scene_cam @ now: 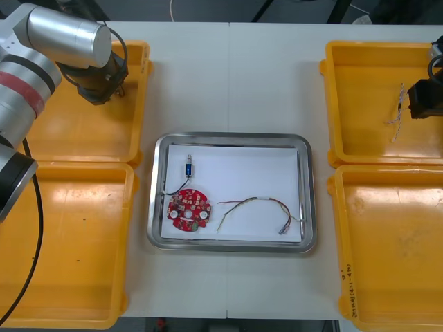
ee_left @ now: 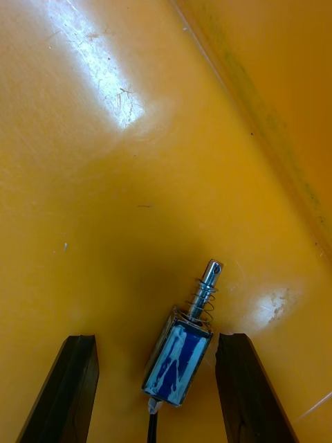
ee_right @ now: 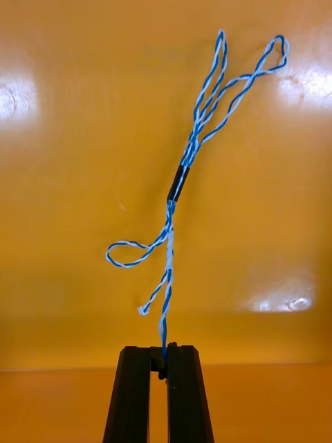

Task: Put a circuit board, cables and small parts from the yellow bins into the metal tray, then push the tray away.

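Note:
In the left wrist view my left gripper (ee_left: 157, 340) stands open on the orange bin floor (ee_left: 138, 208). A small metal part (ee_left: 181, 346) with a blue body and a sprung pin lies between its fingers (ee_left: 72, 387), clear of both. In the front view that gripper (scene_cam: 101, 88) is over the far left yellow bin (scene_cam: 83, 138). My right gripper (ee_right: 164, 354) is shut on one end of the twisted blue and white cable (ee_right: 181, 181), which stretches away over the bin floor. The front view places it (scene_cam: 421, 101) over the far right bin (scene_cam: 360, 90), with the cable (scene_cam: 396, 114) beside it.
The metal tray (scene_cam: 232, 140) at the table's middle, white inside, holds a round red circuit board (scene_cam: 188, 211), a small metal part (scene_cam: 188, 167) with a black cable, and a red and yellow cable (scene_cam: 256, 205). Near bins (scene_cam: 69, 235) (scene_cam: 394, 242) sit at both sides.

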Tool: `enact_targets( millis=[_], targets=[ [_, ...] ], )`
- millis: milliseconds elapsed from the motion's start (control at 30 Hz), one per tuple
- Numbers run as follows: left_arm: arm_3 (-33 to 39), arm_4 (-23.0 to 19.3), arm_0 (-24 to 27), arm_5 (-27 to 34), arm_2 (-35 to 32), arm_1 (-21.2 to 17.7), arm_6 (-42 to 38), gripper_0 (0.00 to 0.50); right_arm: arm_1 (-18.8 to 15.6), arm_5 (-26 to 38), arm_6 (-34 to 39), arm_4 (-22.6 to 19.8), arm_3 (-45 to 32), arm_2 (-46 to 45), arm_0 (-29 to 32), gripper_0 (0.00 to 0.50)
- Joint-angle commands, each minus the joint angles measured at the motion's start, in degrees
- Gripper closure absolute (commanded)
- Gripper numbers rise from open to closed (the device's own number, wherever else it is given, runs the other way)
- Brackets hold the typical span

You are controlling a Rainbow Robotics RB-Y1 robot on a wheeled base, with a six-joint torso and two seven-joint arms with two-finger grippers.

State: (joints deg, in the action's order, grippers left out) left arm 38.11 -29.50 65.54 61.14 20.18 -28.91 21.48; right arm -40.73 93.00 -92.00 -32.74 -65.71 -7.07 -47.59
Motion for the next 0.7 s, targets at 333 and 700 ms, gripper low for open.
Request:
enact_targets(
  millis=[333,700],
  targets=[
    [-0.1,0.1,2.5,-0.3,0.8,1.2,-1.7,0.5,1.4,2.1,3.7,0.9,-8.2,-2.9,4.3,0.5],
    [0.0,-0.2,2.5,0.9,0.7,1.1,-1.4,0.5,4.2,4.0,4.0,2.9,-10.0,-6.0,5.2,0.5]
  ],
)
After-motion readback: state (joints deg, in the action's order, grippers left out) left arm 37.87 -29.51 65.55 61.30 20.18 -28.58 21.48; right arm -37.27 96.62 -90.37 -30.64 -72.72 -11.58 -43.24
